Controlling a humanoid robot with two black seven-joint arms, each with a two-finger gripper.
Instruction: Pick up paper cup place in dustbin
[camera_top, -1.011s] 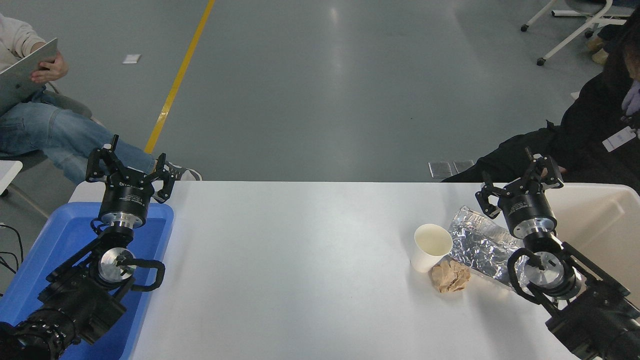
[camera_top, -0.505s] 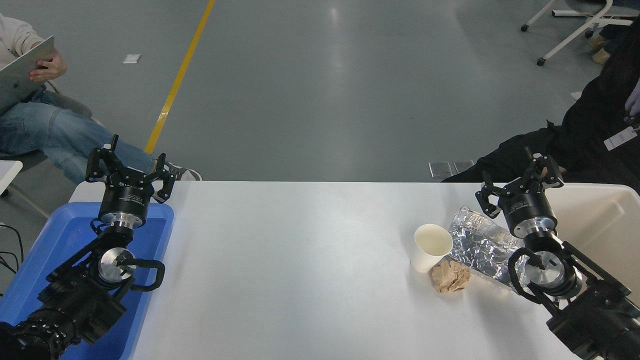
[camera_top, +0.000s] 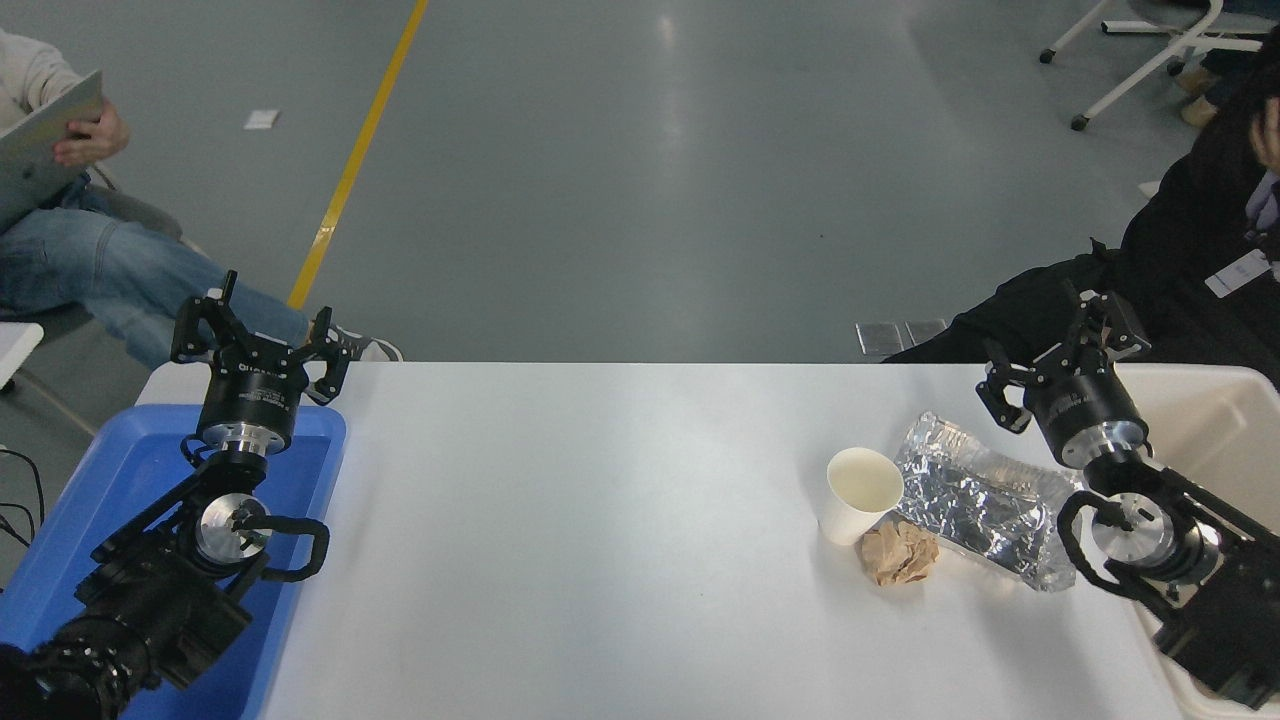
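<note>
The white paper cup (camera_top: 860, 493) stands upright on the white table (camera_top: 600, 520) right of centre, cream inside showing. The beige dustbin (camera_top: 1205, 430) sits at the table's right edge, partly hidden by my right arm. My right gripper (camera_top: 1062, 345) is open and empty, up near the table's far edge, above the bin's left rim and well to the right of the cup. My left gripper (camera_top: 262, 330) is open and empty, parked at the left by the blue tray's far edge.
A crumpled brown paper ball (camera_top: 899, 554) touches the cup's near right side. A silver foil bag (camera_top: 985, 500) lies between cup and bin. A blue tray (camera_top: 120, 520) is at the left. People sit at the far left and far right.
My right arm has swung to the right and slightly away, uncovering more of the foil bag and moving over the bin's rim. The cup, ball and left arm have not moved.
</note>
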